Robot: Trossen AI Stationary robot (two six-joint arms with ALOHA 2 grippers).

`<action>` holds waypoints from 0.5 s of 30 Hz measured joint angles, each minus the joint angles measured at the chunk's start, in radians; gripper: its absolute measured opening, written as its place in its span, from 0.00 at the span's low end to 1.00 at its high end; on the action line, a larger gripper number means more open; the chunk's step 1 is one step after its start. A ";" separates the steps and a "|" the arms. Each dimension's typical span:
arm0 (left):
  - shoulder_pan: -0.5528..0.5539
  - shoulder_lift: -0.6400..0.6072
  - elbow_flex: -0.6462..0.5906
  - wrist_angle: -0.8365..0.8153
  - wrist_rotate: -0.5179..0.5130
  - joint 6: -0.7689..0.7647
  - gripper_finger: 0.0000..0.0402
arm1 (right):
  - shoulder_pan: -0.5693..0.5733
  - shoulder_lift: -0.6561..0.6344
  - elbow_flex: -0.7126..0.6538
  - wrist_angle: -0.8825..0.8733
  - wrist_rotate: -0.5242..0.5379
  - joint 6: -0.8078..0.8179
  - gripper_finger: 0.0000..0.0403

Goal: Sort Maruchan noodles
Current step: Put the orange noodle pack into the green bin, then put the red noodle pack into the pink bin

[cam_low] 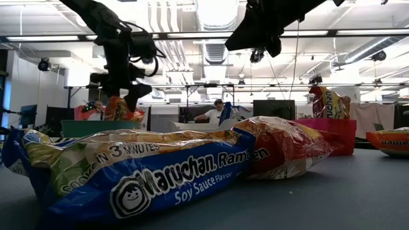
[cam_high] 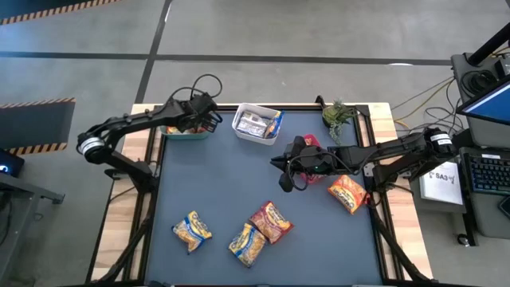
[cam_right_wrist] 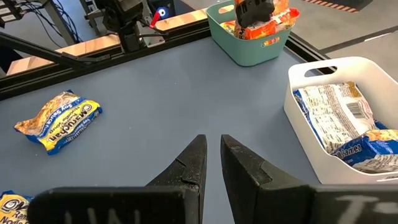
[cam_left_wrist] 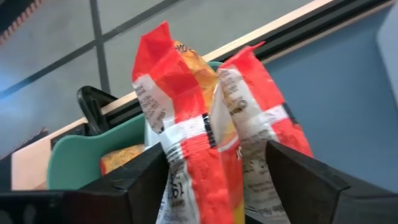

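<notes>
My left gripper [cam_left_wrist: 217,155] hangs over the green bin [cam_high: 187,131] at the table's far left, its fingers apart. Between them rise the upper ends of red-and-orange Maruchan packets [cam_left_wrist: 193,124], which stand in the bin [cam_left_wrist: 68,162]. My right gripper [cam_right_wrist: 212,162] is shut on nothing, up over the table's middle right [cam_high: 280,163]. Loose packets lie flat on the blue mat: a yellow-blue one [cam_high: 192,229], a yellow one [cam_high: 247,243], a red one [cam_high: 272,221] and an orange one [cam_high: 347,193]. My left gripper points slanting down from above, with one finger [cam_left_wrist: 146,180] on either side of the packets' upper part [cam_left_wrist: 205,180]. The packets fill the gap between the fingers, and I cannot tell whether either finger touches them. Their lower ends are hidden in the green bin.
A white bin [cam_high: 256,123] with blue-and-silver packets stands at the far middle. A red bin [cam_high: 312,143] sits partly under my right arm. A small green plant [cam_high: 339,115] is at the far right. In the low view a blue packet [cam_low: 147,172] lies close to the camera.
</notes>
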 joint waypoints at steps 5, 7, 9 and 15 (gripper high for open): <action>-0.010 -0.015 0.027 -0.039 0.006 0.005 0.66 | 0.000 0.000 0.000 0.000 0.000 0.000 0.10; -0.012 -0.021 0.051 -0.056 0.005 0.007 0.67 | 0.000 0.000 0.000 0.000 0.000 0.000 0.10; -0.014 -0.023 0.077 -0.078 0.005 0.020 0.68 | 0.000 0.000 0.000 0.000 0.000 0.000 0.10; -0.054 -0.031 0.179 -0.179 0.004 0.044 0.68 | 0.000 0.000 0.000 0.000 0.000 -0.001 0.10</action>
